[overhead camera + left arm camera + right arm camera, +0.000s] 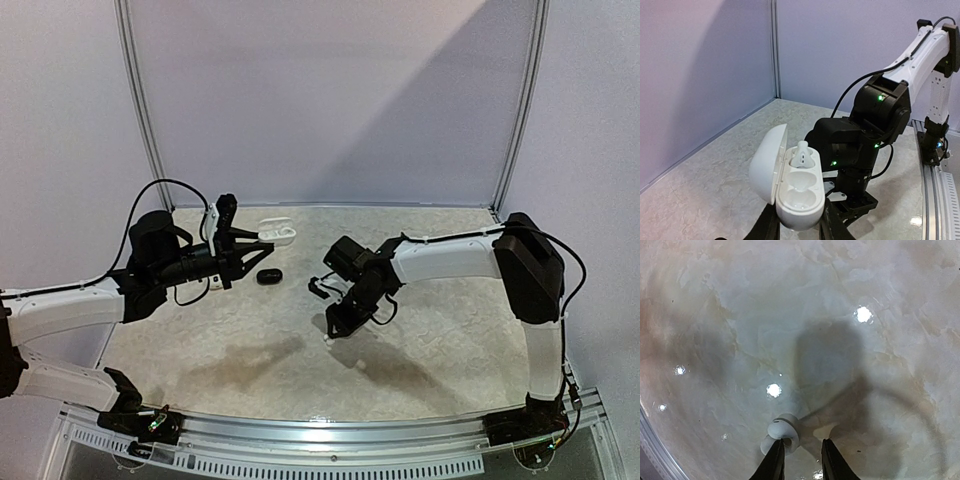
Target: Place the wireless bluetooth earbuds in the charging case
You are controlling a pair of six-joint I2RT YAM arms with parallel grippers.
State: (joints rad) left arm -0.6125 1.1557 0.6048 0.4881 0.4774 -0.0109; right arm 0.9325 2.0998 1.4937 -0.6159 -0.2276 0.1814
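The right pincer (802, 457) hung low over the desk (875, 365), its jaws a narrow gap apart. The loose white bud (781, 431) lay on the desk at the tip of one finger, not clearly between the two. For a sound pick, the pincer probably needed to shift sideways until the bud sat centred in the gap, then close gently, since so small and rounded a thing would likely squirt out of an off-centre pinch. The left pincer (798, 227) gripped the open white case (807, 210) by its lower half, lid swung back. One bud (802, 153) was seated in the far well and the near well was empty. That hold should stay steady and tilted toward the right arm. A black case (268, 276) lay on the desk between the arms. The desk was glossy, marbled beige, mirroring lamp spots and likely slippery. Pale lilac walls (330, 100) with metal posts (140, 100) closed it in.
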